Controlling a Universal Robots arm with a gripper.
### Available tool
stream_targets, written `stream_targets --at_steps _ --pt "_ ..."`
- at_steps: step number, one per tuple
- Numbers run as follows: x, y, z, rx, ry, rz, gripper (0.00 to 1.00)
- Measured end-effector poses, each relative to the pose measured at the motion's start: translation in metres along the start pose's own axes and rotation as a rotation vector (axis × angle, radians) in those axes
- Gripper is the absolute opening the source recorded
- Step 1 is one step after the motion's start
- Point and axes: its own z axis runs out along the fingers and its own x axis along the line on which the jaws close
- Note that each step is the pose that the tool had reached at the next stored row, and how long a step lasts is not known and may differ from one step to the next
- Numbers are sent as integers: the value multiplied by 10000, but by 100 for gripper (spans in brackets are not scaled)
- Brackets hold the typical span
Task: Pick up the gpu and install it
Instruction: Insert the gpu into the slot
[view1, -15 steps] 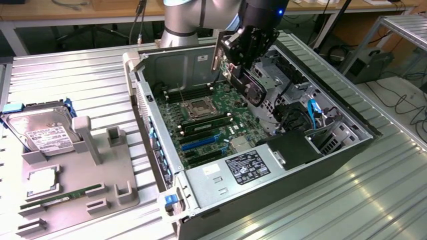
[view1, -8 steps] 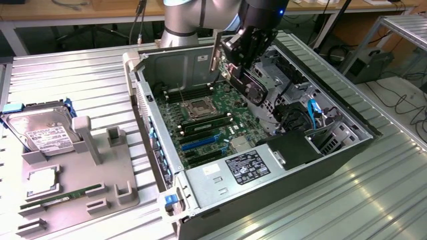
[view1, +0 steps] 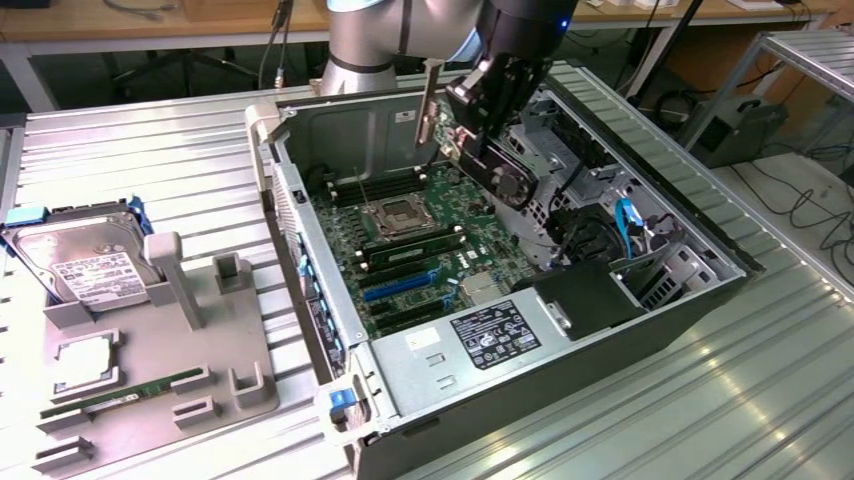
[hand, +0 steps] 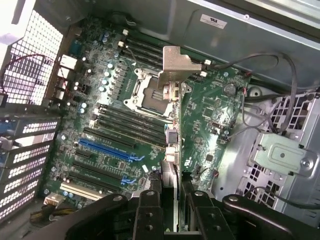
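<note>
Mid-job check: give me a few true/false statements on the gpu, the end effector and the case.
1. The end effector holds the gpu. True.
2. The gpu is already seated in a slot. False: it hangs above the motherboard, not yet seated.
3. The hard drive lies outside the case. True.
4. The case is closed. False: its side is open.
</note>
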Motion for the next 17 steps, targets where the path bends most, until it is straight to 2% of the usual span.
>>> stream_targets --at_steps 17 --pt "0 0 7 -37 51 -1450 26"
